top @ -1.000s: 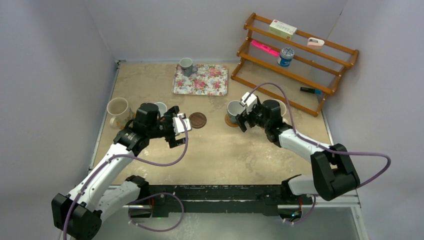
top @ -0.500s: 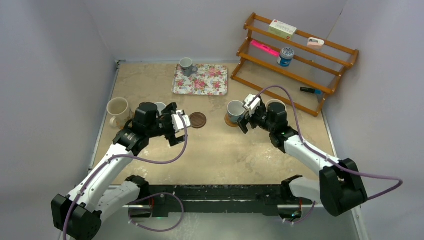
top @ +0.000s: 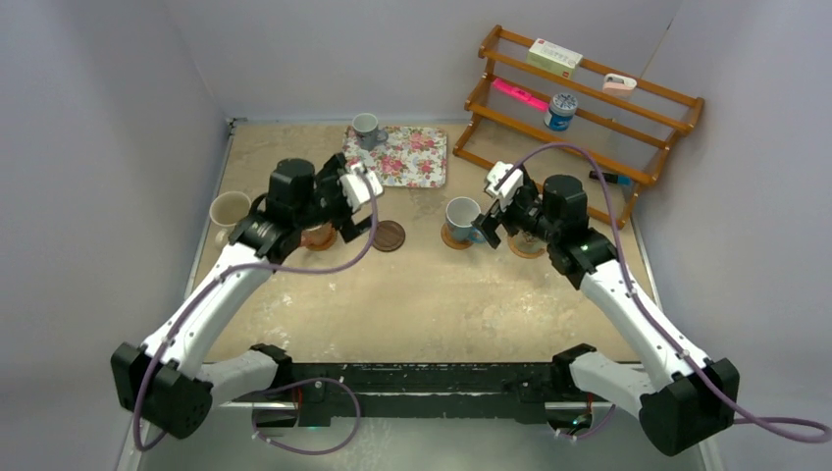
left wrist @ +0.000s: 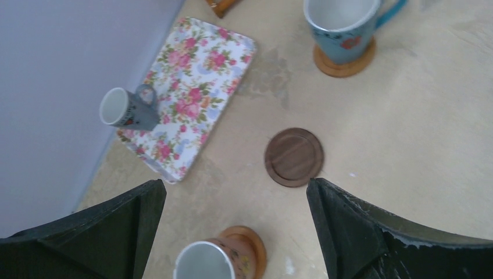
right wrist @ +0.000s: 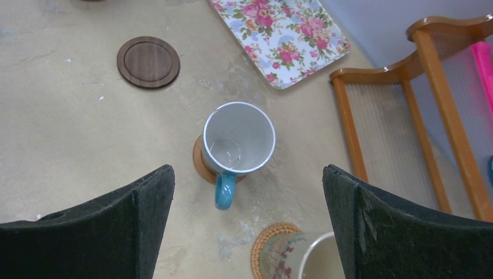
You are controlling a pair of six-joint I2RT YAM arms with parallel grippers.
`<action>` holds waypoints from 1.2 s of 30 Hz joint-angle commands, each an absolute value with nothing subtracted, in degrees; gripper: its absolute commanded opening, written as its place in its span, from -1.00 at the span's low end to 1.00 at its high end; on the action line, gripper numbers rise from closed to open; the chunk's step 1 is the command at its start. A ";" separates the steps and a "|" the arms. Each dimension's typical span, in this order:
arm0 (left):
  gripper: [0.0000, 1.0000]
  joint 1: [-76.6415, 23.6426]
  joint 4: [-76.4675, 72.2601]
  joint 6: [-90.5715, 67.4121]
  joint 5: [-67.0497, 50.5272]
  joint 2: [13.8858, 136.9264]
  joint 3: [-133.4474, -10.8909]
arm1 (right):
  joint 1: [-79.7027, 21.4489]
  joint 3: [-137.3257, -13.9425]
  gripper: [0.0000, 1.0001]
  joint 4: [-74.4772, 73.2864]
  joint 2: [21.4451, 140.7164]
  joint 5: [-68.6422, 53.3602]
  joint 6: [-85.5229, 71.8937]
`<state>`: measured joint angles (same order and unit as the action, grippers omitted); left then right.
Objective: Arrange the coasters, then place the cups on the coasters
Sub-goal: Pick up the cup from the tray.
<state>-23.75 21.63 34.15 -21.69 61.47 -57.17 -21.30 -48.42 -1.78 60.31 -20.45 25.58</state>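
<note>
Three cups (left wrist: 340, 29) sit on coasters (left wrist: 349, 65), the dark coaster (top: 389, 235) is bare, the grey cup (left wrist: 125, 109) and a cream cup (top: 231, 209) wait; left end effector (left wrist: 232, 186) and right end effector (right wrist: 249, 170) are fully open, empty.

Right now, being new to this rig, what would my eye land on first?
The floral tray stands out at the back of the table, a small grey mug at its corner. Nearer, a dark brown coaster lies bare, beside a light blue mug standing on a tan coaster.
</note>
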 commanded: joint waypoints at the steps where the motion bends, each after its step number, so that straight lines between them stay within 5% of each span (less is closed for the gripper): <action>1: 1.00 -23.47 17.51 30.05 -10.74 71.65 -68.61 | -20.92 -56.72 0.98 -17.46 58.16 -16.37 26.50; 19: 1.00 -23.25 20.53 26.05 5.31 115.94 -112.72 | -20.85 -52.63 0.98 -26.80 39.74 -13.26 24.67; 36: 1.00 -21.84 3.79 33.31 23.12 141.22 -133.04 | -20.87 -43.45 0.98 -22.60 29.51 -11.42 23.42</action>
